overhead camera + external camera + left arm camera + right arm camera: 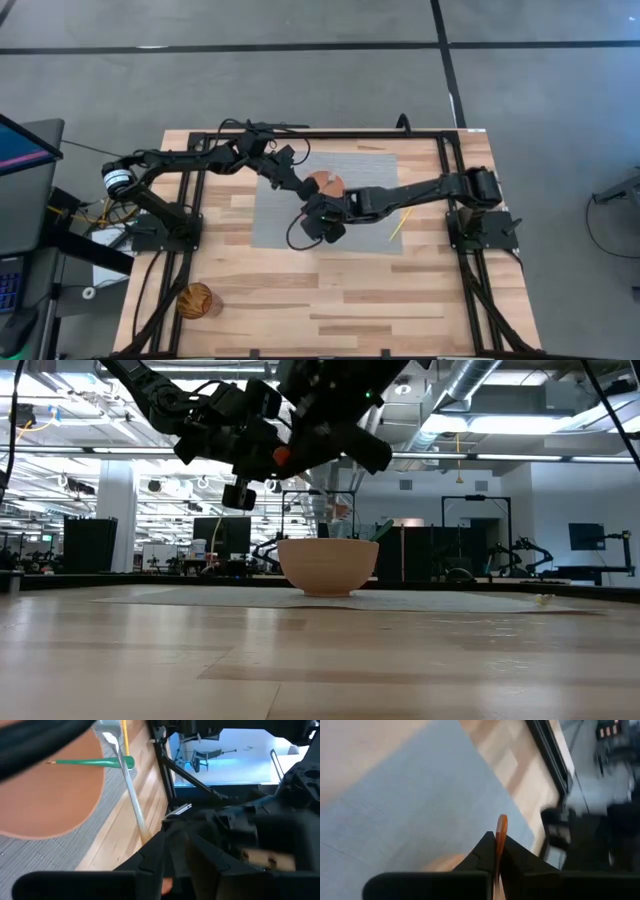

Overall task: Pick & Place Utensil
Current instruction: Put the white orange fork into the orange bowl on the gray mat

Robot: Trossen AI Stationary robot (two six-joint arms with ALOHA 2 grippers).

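1. Grey mat [370,215] covers the middle of the wooden table [400,290], with a tan bowl [328,566] standing on it.
2. Right gripper [496,851] hangs above the mat beside the bowl, its fingers pinching an orange utensil [501,832].
3. Left gripper [292,180] hovers by the bowl; I cannot tell whether its fingers are spread.
4. Green utensil [92,763] and what looks like a silver spoon [125,775] rest in the bowl.
5. Yellow stick [399,224] lies on the mat's right edge.

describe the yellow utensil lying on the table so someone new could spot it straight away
Start at the grey mat in the middle of the wooden table. Go to the mat's edge nearest the right arm's base, where a thin yellow utensil lies slanted across the mat's border. It is the only loose stick there, apart from the bowl and untouched by either arm.
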